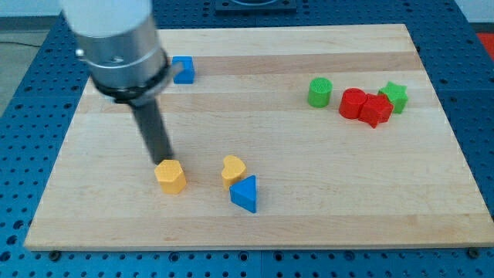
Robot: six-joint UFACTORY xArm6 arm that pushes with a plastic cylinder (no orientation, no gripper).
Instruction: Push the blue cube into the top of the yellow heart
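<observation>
The blue cube (184,69) sits near the view's top left, partly hidden behind the arm's grey housing. The yellow heart (233,169) lies low in the middle of the board, with a blue triangular block (245,193) touching its lower right. My tip (160,161) rests on the board right at the upper left edge of a yellow hexagonal block (170,176), which lies left of the heart. The tip is far below the blue cube.
At the view's right stand a green cylinder (319,92), a red cylinder (353,103), a red block (376,110) and a green star (394,96), clustered together. The wooden board (309,193) ends at its edges on a blue perforated table.
</observation>
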